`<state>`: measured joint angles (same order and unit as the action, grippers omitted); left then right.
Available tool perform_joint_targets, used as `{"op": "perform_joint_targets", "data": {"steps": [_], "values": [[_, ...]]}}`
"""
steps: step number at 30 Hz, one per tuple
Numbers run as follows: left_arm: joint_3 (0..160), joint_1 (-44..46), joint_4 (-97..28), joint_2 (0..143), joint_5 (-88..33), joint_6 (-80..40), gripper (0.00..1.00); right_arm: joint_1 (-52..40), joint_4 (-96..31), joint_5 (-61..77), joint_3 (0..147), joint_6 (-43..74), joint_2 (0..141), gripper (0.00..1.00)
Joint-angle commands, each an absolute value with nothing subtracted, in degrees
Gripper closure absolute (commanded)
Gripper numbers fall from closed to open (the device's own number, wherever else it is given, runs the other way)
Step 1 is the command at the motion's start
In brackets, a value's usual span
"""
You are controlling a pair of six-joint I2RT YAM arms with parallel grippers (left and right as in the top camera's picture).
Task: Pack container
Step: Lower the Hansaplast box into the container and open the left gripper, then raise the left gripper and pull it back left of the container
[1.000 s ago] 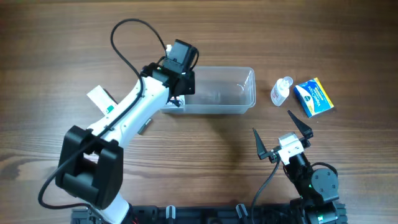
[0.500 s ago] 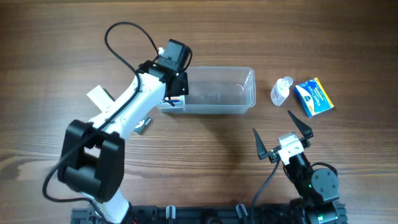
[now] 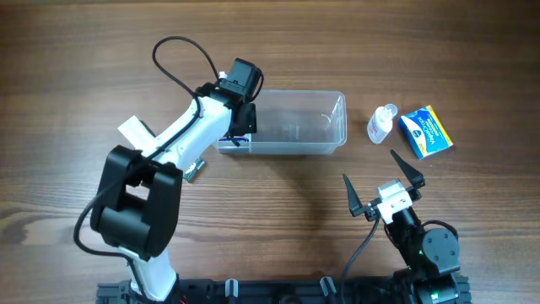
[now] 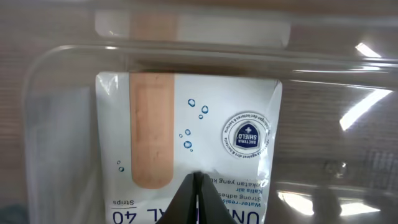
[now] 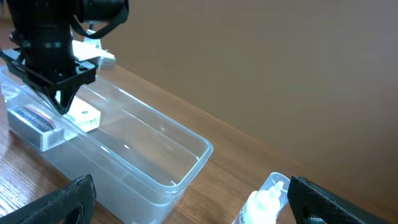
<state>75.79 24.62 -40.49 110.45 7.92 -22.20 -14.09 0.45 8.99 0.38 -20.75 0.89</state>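
The clear plastic container (image 3: 336, 127) lies across the middle of the table. A white plaster box (image 4: 236, 112) with a blue-printed label lies flat on the floor of its left end (image 3: 240, 140). My left gripper (image 3: 245, 125) hangs just over that box, fingers pressed together to a point (image 4: 199, 186) with nothing between them; the right wrist view shows it too (image 5: 62, 104). My right gripper (image 3: 369, 166) rests near the table's front edge, open and empty, facing the container (image 5: 186, 152).
A small clear bottle (image 3: 381, 123) and a blue box (image 3: 426, 132) lie right of the container. The bottle (image 5: 264, 202) sits close in front of my right gripper. A white flat pack (image 3: 135, 131) and a small dark green-and-white pack lie beside the left arm.
The left arm has shifted its elbow and wrist slightly while the shut gripper stayed over the container's left end. The plaster box has stayed in the container. The right arm has not moved.
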Motion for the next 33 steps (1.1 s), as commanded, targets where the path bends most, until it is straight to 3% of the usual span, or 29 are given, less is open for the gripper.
{"op": "perform_joint_targets", "data": {"steps": [1, 21, 29, 33], "values": [[76.1, 24.5, -40.6, 112.7, 8.9, -23.1, 0.96, -13.8, 0.8, 10.1, 0.3, -21.0, 0.4, 0.0], [81.3, 22.6, -46.2, 91.0, 17.3, -23.0, 0.94, -13.8, 0.8, 10.1, 0.3, -21.0, 0.4, 0.0], [81.3, 7.9, -56.4, 81.8, 17.3, -28.9, 0.94, -13.8, 0.8, 10.1, 0.3, -21.0, 0.4, 0.0], [81.3, -0.9, -60.4, 82.0, 11.6, -30.5, 0.95, -13.8, 0.8, 10.1, 0.3, -21.0, 0.4, 0.0]]}}
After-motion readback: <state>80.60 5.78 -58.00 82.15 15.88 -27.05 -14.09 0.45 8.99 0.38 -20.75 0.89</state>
